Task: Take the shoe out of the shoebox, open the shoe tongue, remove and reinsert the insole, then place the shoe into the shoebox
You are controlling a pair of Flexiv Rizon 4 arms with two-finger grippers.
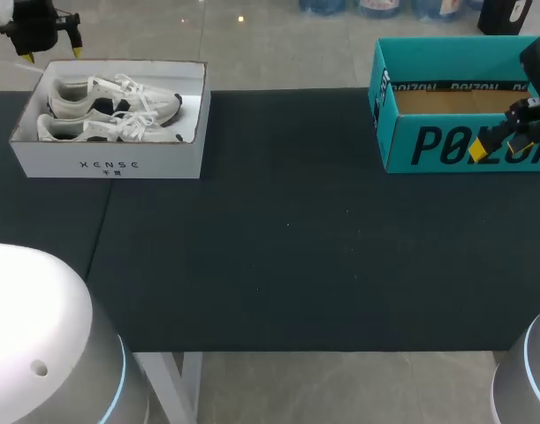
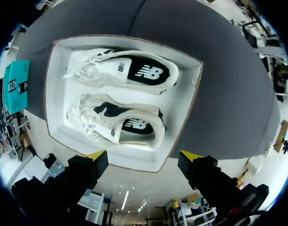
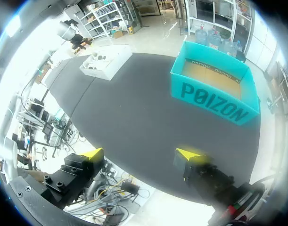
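1. Left wrist view: the left gripper [image 2: 144, 155] hangs open at the shoebox [image 2: 179, 141] rim.
2. Two shoes lie inside, just ahead of it; the nearer shoe [image 2: 118, 123] runs lengthwise along the line between the fingers.
3. Well apart, by the teal box [image 3: 214, 106], the right gripper [image 3: 141, 153] is open too.

Two white-and-black shoes [image 2: 120, 70] side by side inside open white shoebox [image 2: 184, 96]
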